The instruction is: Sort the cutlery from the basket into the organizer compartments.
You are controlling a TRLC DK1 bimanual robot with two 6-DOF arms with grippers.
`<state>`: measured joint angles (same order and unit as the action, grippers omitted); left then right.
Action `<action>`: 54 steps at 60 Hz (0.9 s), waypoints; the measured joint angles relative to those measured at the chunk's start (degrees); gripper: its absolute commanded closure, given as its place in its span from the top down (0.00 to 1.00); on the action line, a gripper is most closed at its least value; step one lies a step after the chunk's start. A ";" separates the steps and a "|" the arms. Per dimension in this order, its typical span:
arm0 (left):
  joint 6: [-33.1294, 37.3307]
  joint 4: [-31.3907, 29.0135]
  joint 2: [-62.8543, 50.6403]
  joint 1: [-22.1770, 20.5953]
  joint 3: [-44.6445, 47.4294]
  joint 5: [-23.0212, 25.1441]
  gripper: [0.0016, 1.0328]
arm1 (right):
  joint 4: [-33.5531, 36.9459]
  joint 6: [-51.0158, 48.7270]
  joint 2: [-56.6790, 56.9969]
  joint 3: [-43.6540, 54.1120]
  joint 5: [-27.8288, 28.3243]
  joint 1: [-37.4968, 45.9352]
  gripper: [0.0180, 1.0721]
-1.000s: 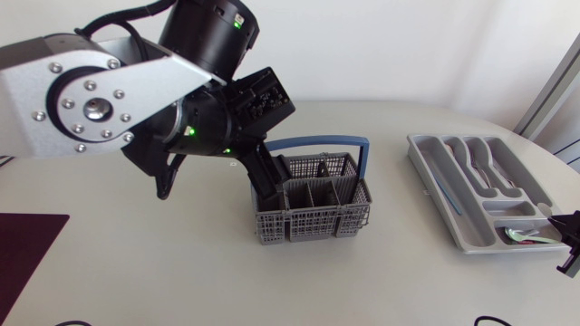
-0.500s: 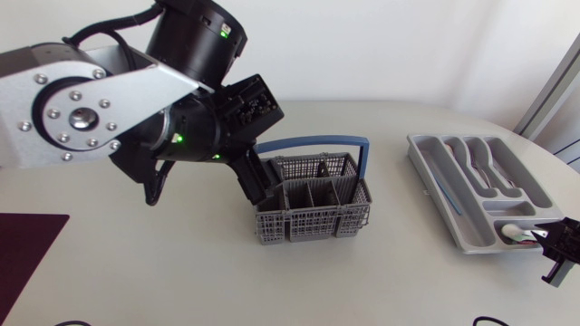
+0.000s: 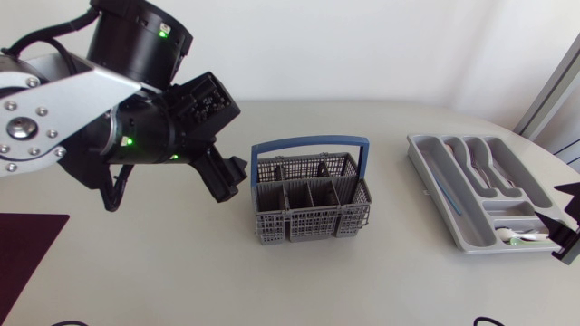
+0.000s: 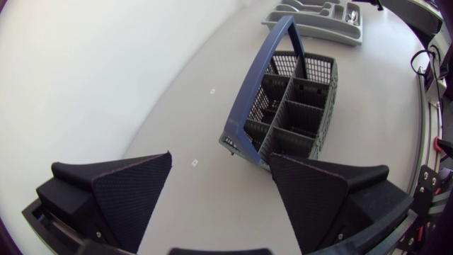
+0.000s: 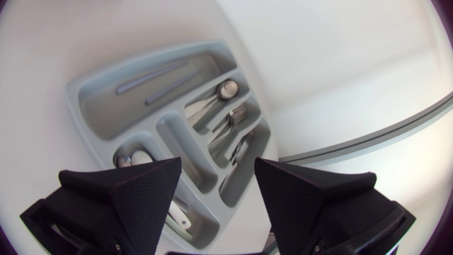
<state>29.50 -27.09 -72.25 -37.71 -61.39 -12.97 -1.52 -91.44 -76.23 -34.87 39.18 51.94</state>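
Left gripper (image 3: 227, 177) hung just beside the basket's left wall, fingers spread, nothing between them; the left wrist view (image 4: 221, 160) showed only bare table there.

Basket (image 3: 313, 226) stood upright mid-table, blue handle (image 3: 313, 142) raised. No cutlery could be made out in its cells (the mesh is dark, so a small piece may be hidden).

Organizer (image 3: 417, 149) lay well apart, near the right edge. Spoons (image 5: 221, 91) and forks (image 5: 237, 117) were in separate narrow slots, two lilac sticks (image 5: 152, 74) in the long one.

Right gripper (image 3: 567, 237) hovered over the organizer's near end, fingers apart and empty (image 5: 217, 167).

Judgement: the pieces look like thin metal, so stiff, light and slippery. Best pinched across the flat of the handle, mid-shank. The plastic basket is probably light and may slide or tip when a piece is pulled out.
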 measured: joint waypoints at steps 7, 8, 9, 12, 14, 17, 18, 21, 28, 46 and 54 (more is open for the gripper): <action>-0.15 0.66 0.00 1.84 3.28 0.04 0.92 | 4.46 8.37 6.12 0.00 -0.98 -6.62 0.76; -0.17 0.77 0.00 2.10 3.82 0.04 0.91 | 4.90 9.66 6.99 0.02 -1.38 -7.89 0.76; -0.24 1.03 0.00 2.34 4.39 0.09 0.90 | 5.20 11.06 7.80 0.09 -2.01 -9.31 0.76; -0.66 1.77 0.00 3.08 5.77 0.59 0.90 | 5.88 14.56 9.88 0.33 -3.52 -13.03 0.76; -1.03 2.19 0.00 3.58 6.60 0.72 0.90 | 6.10 16.79 11.28 0.74 -4.63 -15.74 0.76; -1.25 2.62 0.00 4.37 7.56 1.55 0.88 | 6.43 20.00 13.18 1.62 -6.62 -19.89 0.76; -1.27 2.71 0.00 4.66 7.78 1.95 0.87 | 6.51 21.09 13.70 1.92 -7.19 -21.22 0.76; -1.46 2.97 -0.02 5.70 8.28 2.93 0.84 | 6.99 24.00 14.86 2.80 -8.79 -25.11 0.75; -2.16 4.55 -0.96 8.28 8.96 6.27 0.72 | 7.63 31.34 15.96 4.15 -13.75 -35.69 0.57; -4.33 7.74 -8.31 10.78 10.88 12.98 0.25 | 7.45 44.54 12.17 4.20 -20.09 -53.55 0.11; -4.52 8.44 -10.84 10.99 10.88 14.99 0.06 | 5.97 48.46 6.80 3.54 -22.51 -59.28 0.05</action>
<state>24.97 -18.65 -83.09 -26.72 -50.50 2.02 4.45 -42.98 -69.43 -31.33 16.67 -7.33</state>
